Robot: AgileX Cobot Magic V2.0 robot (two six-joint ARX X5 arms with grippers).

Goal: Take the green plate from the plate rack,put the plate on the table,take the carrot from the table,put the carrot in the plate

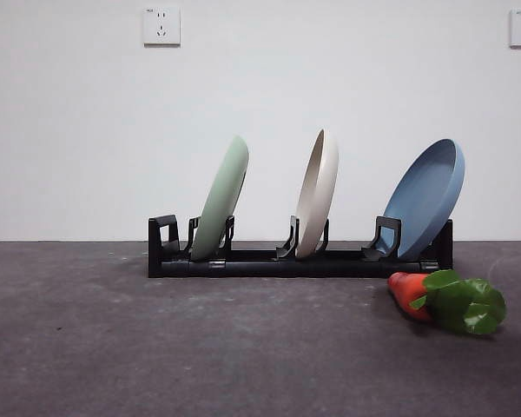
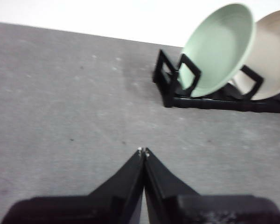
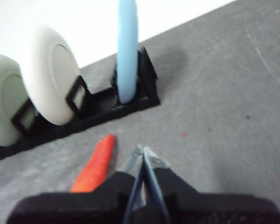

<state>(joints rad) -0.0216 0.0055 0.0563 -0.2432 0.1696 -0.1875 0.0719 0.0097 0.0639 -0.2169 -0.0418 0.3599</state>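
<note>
The green plate (image 1: 223, 200) stands on edge in the left slot of the black plate rack (image 1: 269, 259), leaning right; it also shows in the left wrist view (image 2: 219, 49) and at the edge of the right wrist view (image 3: 2, 100). The carrot (image 1: 412, 291) lies on the table (image 1: 156, 347) in front of the rack's right end, leaves toward the right; its orange body shows in the right wrist view (image 3: 94, 165). My left gripper (image 2: 143, 151) is shut and empty above bare table, apart from the rack. My right gripper (image 3: 143, 150) is shut and empty in the air, well short of the carrot.
A cream-white plate (image 1: 318, 193) stands in the rack's middle slot and a blue plate (image 1: 427, 198) leans in the right slot. A white wall with two sockets (image 1: 161, 26) runs behind the table. Neither arm shows in the front view.
</note>
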